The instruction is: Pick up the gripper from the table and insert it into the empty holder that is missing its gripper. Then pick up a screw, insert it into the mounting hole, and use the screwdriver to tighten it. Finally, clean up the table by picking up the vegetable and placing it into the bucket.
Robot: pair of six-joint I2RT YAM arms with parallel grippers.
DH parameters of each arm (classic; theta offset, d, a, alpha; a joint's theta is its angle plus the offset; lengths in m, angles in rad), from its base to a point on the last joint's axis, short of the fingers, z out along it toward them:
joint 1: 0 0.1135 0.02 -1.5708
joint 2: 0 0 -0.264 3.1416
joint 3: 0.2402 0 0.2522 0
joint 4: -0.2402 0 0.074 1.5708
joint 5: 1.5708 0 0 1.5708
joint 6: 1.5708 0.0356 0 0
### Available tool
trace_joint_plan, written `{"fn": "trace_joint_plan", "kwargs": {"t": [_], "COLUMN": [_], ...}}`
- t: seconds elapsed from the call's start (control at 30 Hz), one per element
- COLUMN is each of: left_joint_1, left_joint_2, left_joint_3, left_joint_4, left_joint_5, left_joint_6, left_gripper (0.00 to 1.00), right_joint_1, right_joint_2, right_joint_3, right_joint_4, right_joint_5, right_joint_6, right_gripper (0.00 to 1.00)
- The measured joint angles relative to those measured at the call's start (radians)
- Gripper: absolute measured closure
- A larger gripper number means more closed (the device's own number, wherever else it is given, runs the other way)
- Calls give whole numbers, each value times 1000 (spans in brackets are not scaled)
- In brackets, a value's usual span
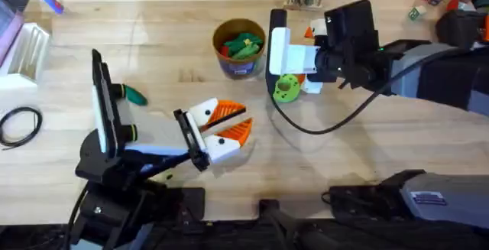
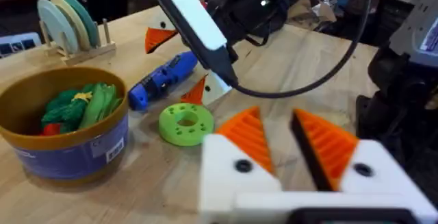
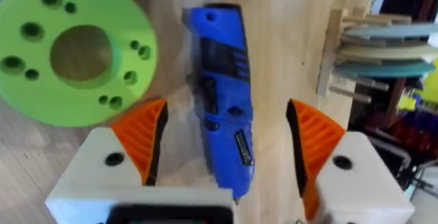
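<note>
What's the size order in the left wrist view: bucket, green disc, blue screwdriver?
Largest to smallest as they look:
1. bucket
2. screwdriver
3. green disc
The screwdriver and disc look close in extent, and the bucket sits nearer the camera, so true sizes are unsure.

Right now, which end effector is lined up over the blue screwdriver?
The right end effector: its open orange fingers straddle the screwdriver. The left end effector hangs open over bare table, the screwdriver farther off.
</note>
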Motion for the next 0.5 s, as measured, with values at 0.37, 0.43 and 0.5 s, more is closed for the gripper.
{"fn": "trace_joint_plan", "kwargs": {"t": [0.37, 0.43, 0.5], "left_joint_1": [0, 0, 0], "left_joint_2": [0, 0, 0], "left_joint_3": [0, 0, 0], "left_joint_4": [0, 0, 0], "left_joint_5": [-2, -2, -2], "left_joint_6": [0, 0, 0], "left_gripper": [10, 10, 10], "right_joint_1": [0, 0, 0], "right_joint_2": [-183, -228, -275], "right_joint_3": [0, 0, 0], "right_joint_4": [-15, -15, -15], "right_joint_5": [74, 74, 75], "right_joint_6": [250, 298, 361], "right_gripper": [53, 52, 52]}}
